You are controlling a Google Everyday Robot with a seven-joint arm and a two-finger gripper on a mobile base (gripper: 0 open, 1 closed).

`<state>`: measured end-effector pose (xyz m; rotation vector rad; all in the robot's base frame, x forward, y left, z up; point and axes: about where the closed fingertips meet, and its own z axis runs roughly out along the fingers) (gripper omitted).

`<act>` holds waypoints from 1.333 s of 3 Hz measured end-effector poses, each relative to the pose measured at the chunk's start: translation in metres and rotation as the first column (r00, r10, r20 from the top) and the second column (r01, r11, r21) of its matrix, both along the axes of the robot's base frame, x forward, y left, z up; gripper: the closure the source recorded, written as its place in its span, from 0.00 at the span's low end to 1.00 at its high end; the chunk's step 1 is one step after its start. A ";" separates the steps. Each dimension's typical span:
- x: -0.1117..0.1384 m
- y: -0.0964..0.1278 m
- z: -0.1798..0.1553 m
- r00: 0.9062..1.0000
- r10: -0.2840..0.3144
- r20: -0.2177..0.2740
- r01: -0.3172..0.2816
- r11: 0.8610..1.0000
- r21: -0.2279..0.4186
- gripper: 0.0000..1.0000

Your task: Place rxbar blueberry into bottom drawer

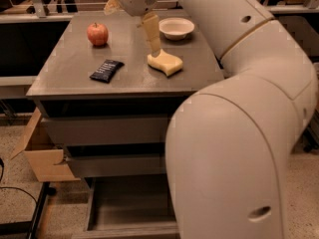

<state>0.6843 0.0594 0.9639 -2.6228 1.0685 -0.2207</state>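
Though hung over the far half of the tabletop [65,76], held nothing in the tool [130,30]. Read as open, with one tan finger [151,33] angled down to just above the pale sponge [165,63] and the other peeking out on the wrist's far side. Found the rxbar blueberry [106,70] flat on the tabletop, apart from everything, between 7 and 8 o'clock from the tool and nearer the front edge. Lay with long axis running roughly 2 to 8 o'clock. Placed the apple [97,34] near 12 o'clock from the bar. Showed the bottom drawer [130,203] pulled out and bare, low at 6 o'clock. Judged the coming move a shift toward 8 o'clock, then a wrist turn to close across the bar's short side.
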 end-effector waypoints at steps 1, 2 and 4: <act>0.019 0.027 -0.009 0.998 0.067 0.010 -0.067 0.998 -0.014 0.00; 0.031 0.059 -0.025 0.991 0.131 0.008 -0.130 0.991 -0.036 0.00; 0.035 0.128 -0.055 0.960 0.278 -0.010 -0.278 0.957 -0.082 0.00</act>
